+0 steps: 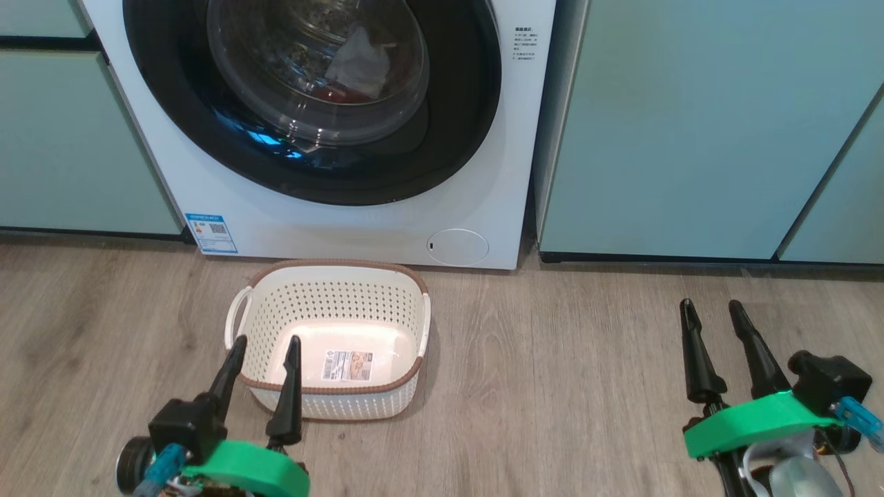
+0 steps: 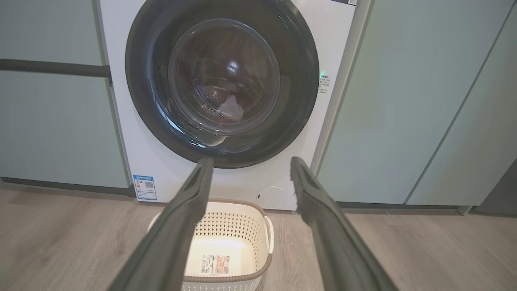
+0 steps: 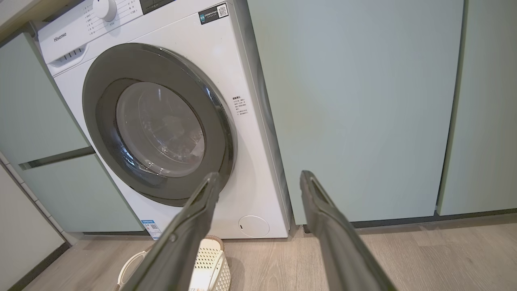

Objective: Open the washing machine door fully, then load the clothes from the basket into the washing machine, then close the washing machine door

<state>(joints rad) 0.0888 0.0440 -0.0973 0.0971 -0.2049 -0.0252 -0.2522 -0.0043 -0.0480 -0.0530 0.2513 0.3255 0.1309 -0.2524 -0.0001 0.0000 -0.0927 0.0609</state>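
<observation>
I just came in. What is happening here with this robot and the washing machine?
A two-armed robot faces a white washing machine and handles nothing at this moment. Its left gripper and right gripper both have their fingers open and empty. The basket on the wooden floor holds only its label sticker. The washing machine door looks shut, and a red garment shows through its glass. So the loading seems done.

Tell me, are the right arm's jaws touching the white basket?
Apart. The head view shows a wide strip of floor between the right gripper and the basket.
</observation>
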